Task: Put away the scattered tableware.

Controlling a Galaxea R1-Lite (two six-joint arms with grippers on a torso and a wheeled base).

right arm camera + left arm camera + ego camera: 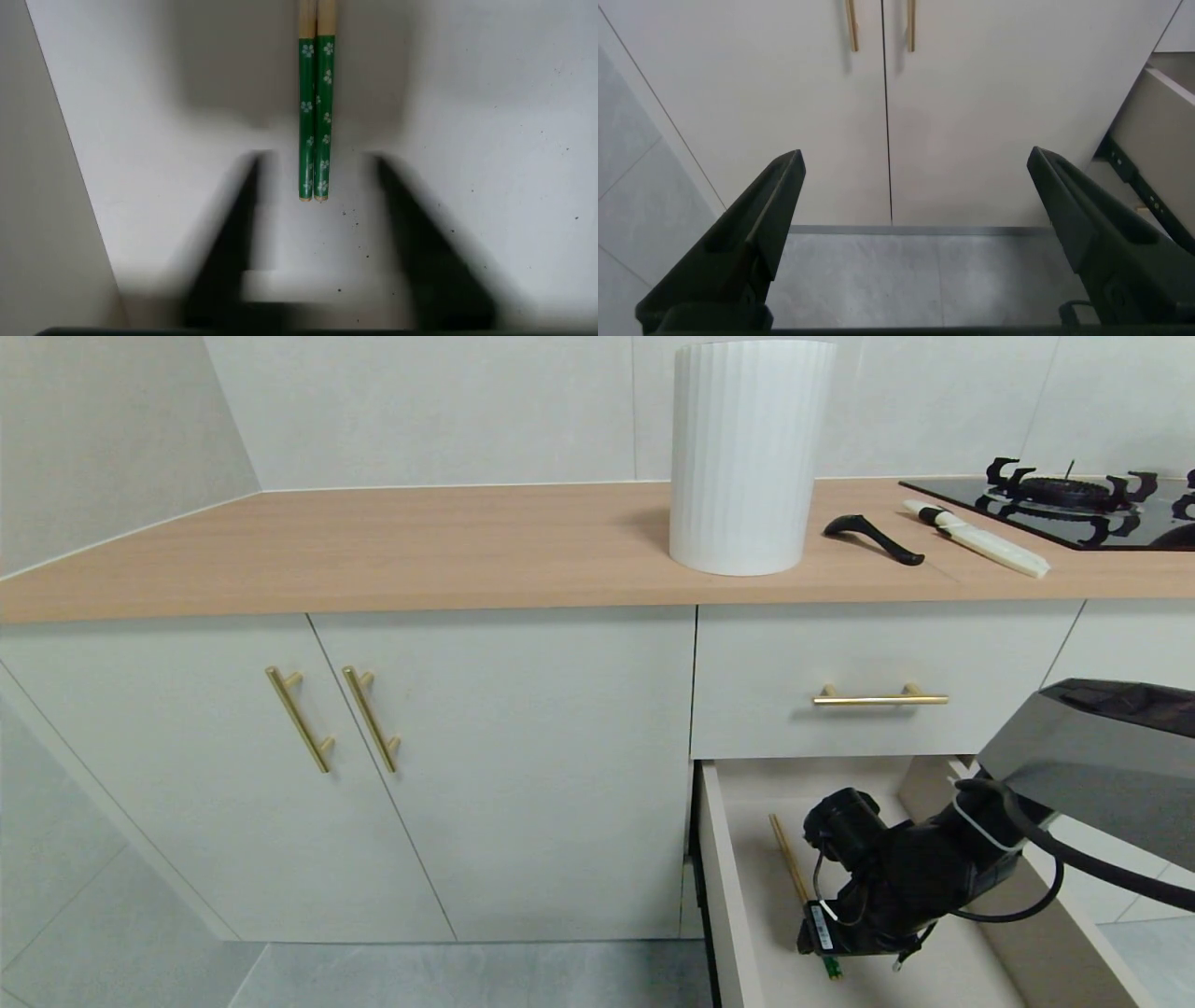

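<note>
2 green-tipped chopsticks [313,112] lie between right hand's [316,161] spread fingers [224,245]; left hand [915,161] wide.

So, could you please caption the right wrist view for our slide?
Open right gripper over green-ended chopsticks lying in the drawer.

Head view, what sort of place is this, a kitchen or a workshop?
Most likely a kitchen: a wood-look countertop runs over pale, gold-handled cabinet doors, a gas hob sits at its right end, and an open drawer below holds chopsticks.
</note>
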